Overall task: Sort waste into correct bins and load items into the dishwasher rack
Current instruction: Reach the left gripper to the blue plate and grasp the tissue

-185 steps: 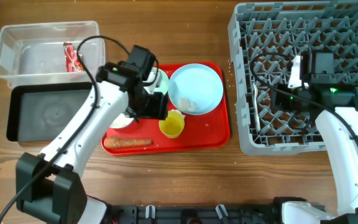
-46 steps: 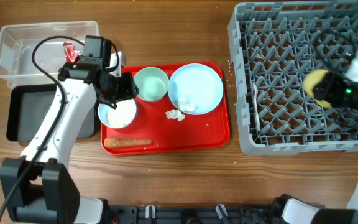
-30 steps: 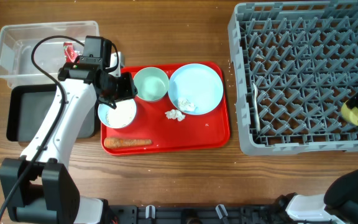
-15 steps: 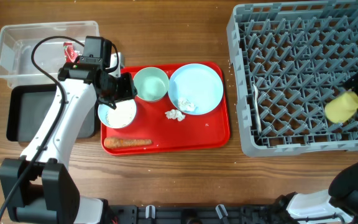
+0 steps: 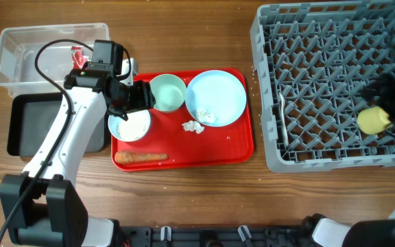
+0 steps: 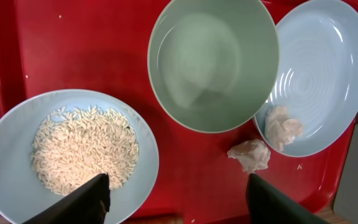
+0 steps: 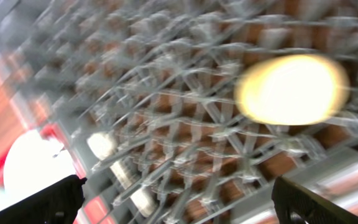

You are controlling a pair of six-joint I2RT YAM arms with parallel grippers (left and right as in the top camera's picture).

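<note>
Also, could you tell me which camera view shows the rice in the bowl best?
The left wrist view: the rice lies in the near bowl, with single grains sharp. Overhead shows only a small pale patch in that bowl. The right wrist view is blurred and shows no rice.

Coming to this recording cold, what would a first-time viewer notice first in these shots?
The red tray mid-table draws the eye first, carrying a pale-blue plate, an empty mint bowl and a bowl of rice, with the left gripper open above them. Next comes the big grey rack on the right, where a yellow cup lies near its right edge.
</note>
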